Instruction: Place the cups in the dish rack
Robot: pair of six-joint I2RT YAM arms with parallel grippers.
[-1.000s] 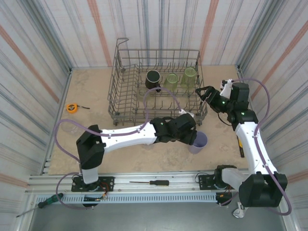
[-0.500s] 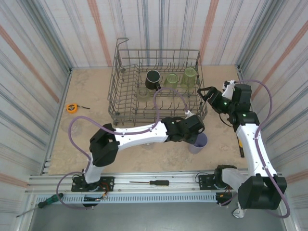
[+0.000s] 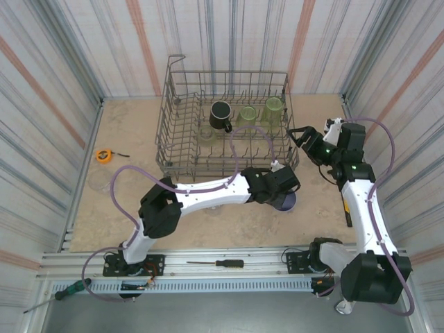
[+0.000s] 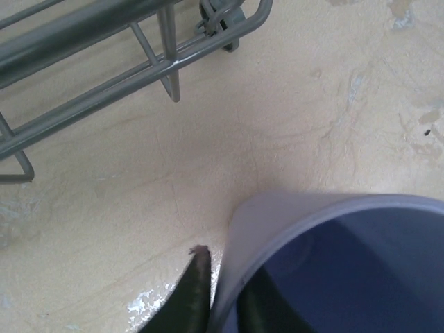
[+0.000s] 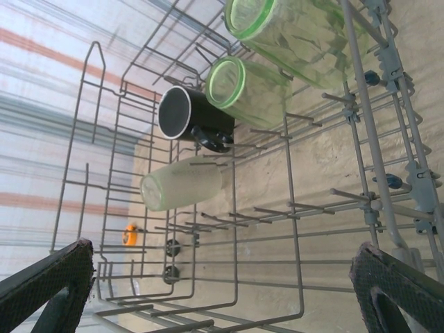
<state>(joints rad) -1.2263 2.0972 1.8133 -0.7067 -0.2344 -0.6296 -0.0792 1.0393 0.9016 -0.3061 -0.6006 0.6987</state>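
Lavender plastic cup (image 3: 286,202) stood upright on the sandy table (image 3: 139,139), just in front of the near right corner of the dish rack (image 3: 173,132), with its mouth facing up. The left gripper (image 3: 281,192) was pinched tight on the rim of the lavender plastic cup. In the left wrist view one dark finger (image 4: 186,298) pressed on the outside of the cup's wall. The other finger sat inside the cup, so the thin wall was squeezed between them. The right gripper (image 3: 295,136) hung just beside the right side of the rack. Its fingers were spread wide apart, holding nothing and touching nothing. In the right wrist view its two black pads (image 5: 48,277) sat at the far edges of the picture, with the rack's wires between them. Inside the rack, near the back, sat a black mug (image 3: 220,114) and two green tumblers (image 3: 246,115) in a row. A clear cup (image 3: 206,134) sat just in front of the mug. An orange tape measure (image 3: 104,155) lay on the table, well to the left of the rack. A screwdriver (image 3: 218,263) lay on the rail between the arm bases.
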